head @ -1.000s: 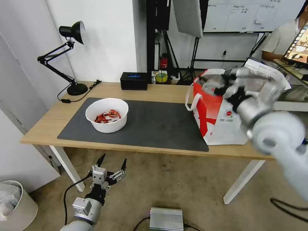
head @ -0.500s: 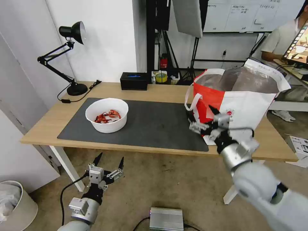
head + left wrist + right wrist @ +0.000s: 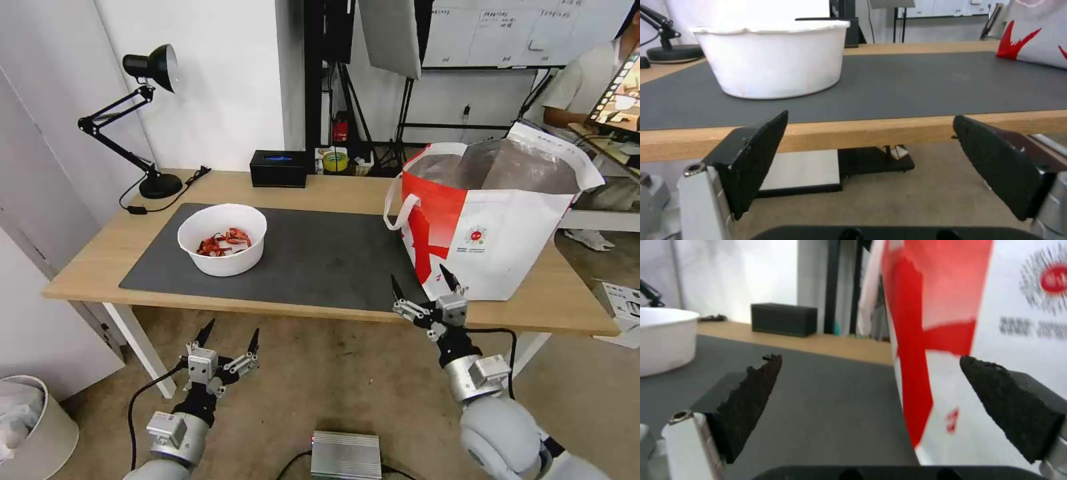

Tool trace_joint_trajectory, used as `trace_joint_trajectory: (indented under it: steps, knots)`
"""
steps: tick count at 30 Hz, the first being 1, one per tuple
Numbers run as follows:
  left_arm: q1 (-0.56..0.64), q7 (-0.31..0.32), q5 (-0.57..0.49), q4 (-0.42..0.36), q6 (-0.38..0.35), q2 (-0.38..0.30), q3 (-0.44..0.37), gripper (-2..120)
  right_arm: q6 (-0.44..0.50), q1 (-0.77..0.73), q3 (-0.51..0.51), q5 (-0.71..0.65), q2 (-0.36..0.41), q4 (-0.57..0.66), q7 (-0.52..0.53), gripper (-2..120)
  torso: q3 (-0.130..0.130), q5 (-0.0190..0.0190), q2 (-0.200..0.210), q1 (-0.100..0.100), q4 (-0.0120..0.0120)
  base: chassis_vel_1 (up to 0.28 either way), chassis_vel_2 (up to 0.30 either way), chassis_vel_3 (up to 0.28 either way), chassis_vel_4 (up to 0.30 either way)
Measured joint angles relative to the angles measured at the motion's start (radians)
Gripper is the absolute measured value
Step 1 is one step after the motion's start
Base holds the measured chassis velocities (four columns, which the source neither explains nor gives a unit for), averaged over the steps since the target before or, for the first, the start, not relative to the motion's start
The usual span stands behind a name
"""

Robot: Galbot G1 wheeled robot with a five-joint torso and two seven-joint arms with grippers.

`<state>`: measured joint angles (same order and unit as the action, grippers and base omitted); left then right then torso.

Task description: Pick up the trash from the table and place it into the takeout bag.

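The white bowl [image 3: 222, 239] of red scraps sits on the left part of the dark mat [image 3: 320, 257] on the table [image 3: 93, 267], well apart from the takeout bag [image 3: 490, 220], which stands upright and open-mouthed at the table's right end, its near left corner on the mat's edge. At the far side of the table are a black box [image 3: 278, 168] and, in the far left corner, a desk lamp [image 3: 143, 120].

The right claw [image 3: 427, 290] hangs at the near table edge just in front of the bag's red panel — fingers spread, nothing between them. The left claw [image 3: 229, 339] hovers below the table edge near the bowl's side, also spread wide and holding nothing.
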<state>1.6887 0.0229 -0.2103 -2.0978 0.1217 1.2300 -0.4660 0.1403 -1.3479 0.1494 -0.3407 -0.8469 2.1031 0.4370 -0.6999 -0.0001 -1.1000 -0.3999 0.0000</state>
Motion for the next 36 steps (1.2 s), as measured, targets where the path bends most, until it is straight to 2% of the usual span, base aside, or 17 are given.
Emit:
trace_joint_trajectory:
  steps: [13,29,33,34,35,36]
  knots:
    - [0.0,0.0,0.0,0.005,0.002,-0.001,-0.001,100,-0.03,-0.052,-0.004,-0.034,-0.031,0.002,0.068,100,0.0,-0.0001,0.0,0.0,0.0,0.0,0.0,0.0,0.0]
    - [-0.005,0.001,-0.002,0.02,0.006,0.002,-0.009,100,-0.027,-0.08,-0.04,-0.016,-0.074,-0.038,0.081,100,0.0,0.0,0.0,0.0,0.0,0.0,0.0,0.0,0.0]
    - [-0.024,0.01,-0.04,0.007,-0.004,-0.021,-0.034,100,-0.027,-0.079,-0.04,-0.016,-0.073,-0.038,0.08,100,0.0,-0.0001,0.0,0.0,0.0,0.0,0.0,0.0,0.0]
    - [-0.057,0.036,-0.099,-0.01,-0.031,-0.064,-0.06,100,-0.027,-0.078,-0.04,-0.016,-0.073,-0.038,0.08,100,0.0,-0.0003,0.0,0.0,0.0002,0.0,0.0,0.0,0.0]
    - [-0.099,0.074,-0.19,-0.029,-0.068,-0.134,-0.082,100,-0.027,-0.078,-0.04,-0.016,-0.073,-0.038,0.08,100,0.0,-0.0002,0.0,0.0,0.0001,0.0,0.0,0.0,0.0]
    - [-0.099,0.074,-0.19,-0.029,-0.068,-0.134,-0.082,100,-0.027,-0.078,-0.04,-0.016,-0.073,-0.038,0.08,100,0.0,-0.0002,0.0,0.0,0.0001,0.0,0.0,0.0,0.0]
